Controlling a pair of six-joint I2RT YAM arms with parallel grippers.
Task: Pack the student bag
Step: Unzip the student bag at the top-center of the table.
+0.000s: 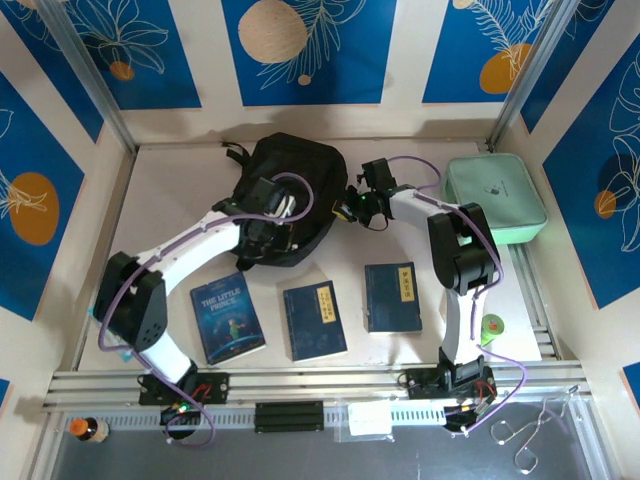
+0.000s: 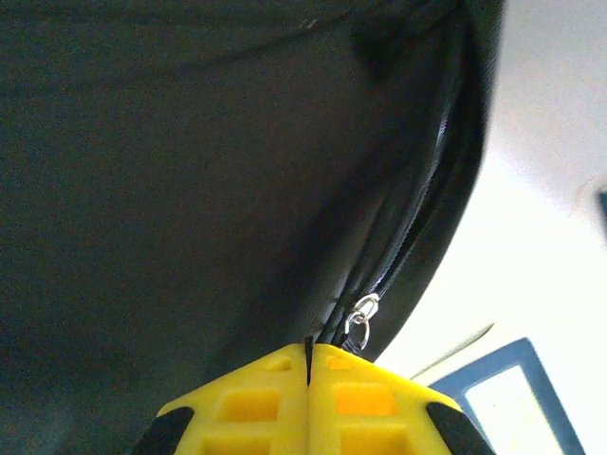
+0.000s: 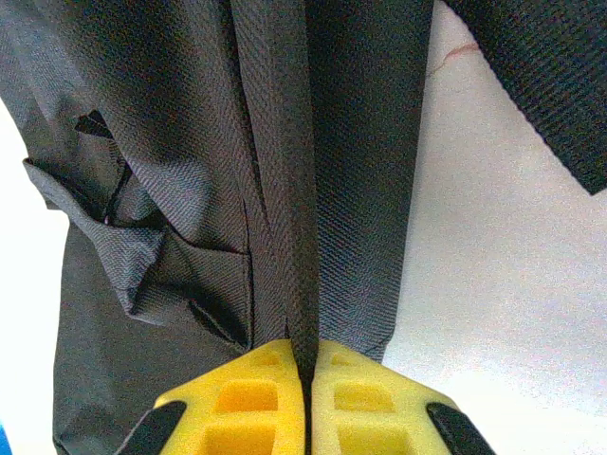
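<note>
Far-centre of table: student bag [image 1: 290, 180], black, lying rounded side up, both arms reaching onto it.

L gripper [image 2: 308, 353]: yellow tips pinched tight together at bag's zip line; silver ring of zip pull [image 2: 361, 318] sits right at the tips, thin black sliver between them. I judge it's holding the pull tab.

R gripper [image 3: 305, 353]: tips closed on a pinched fold of black fabric running up from the jaws, bag fabric either side.

Progress, my read: early. Zip looks mostly shut in L wrist view and I see no opening from top cam. Nothing packed that I can see.
- 3 books flat on table near side of bag, apart from each other: left book [image 1: 228, 317], mid book [image 1: 315, 320], right book [image 1: 392, 296].
- mint-green pouch [image 1: 495, 197] far right, well apart from bag.

Left to do: open bag, load items, close.

Writing: left book cover reads "THE LITTLE PRINCE". Mid & right books have pale vertical title strips, chars too small to read. Pouch has small dark mark, illegible.
</note>
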